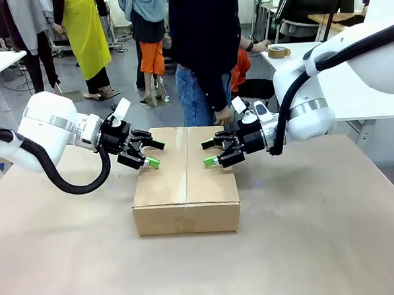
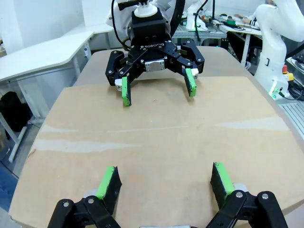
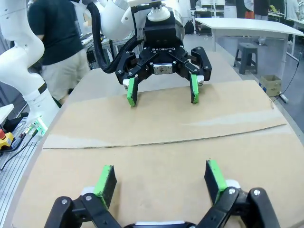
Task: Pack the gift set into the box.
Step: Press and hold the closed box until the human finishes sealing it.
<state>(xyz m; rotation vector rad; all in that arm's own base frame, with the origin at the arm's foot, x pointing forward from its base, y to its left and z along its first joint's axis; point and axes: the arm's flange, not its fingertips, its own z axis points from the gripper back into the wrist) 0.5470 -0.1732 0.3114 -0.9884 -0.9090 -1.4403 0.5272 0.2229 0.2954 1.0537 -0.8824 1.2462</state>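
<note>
With its top flaps folded shut and meeting along a centre seam, the box (image 1: pixel 186 188) sits in the middle of the table (image 1: pixel 321 247), in front of a person (image 1: pixel 205 54) standing at the far side. Left gripper (image 1: pixel 146 154) hovers over the box's left edge with jaws spread wide, holding nothing. Right gripper (image 1: pixel 212 152) faces it from the right edge, equally wide and empty, both just above the closed flaps.

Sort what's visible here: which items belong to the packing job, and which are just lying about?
Job:
- cardboard box, flaps closed
- left gripper, open over the box
- right gripper, open over the box

Lying about:
- tape roll on the far white table
- small cardboard box on the floor
</note>
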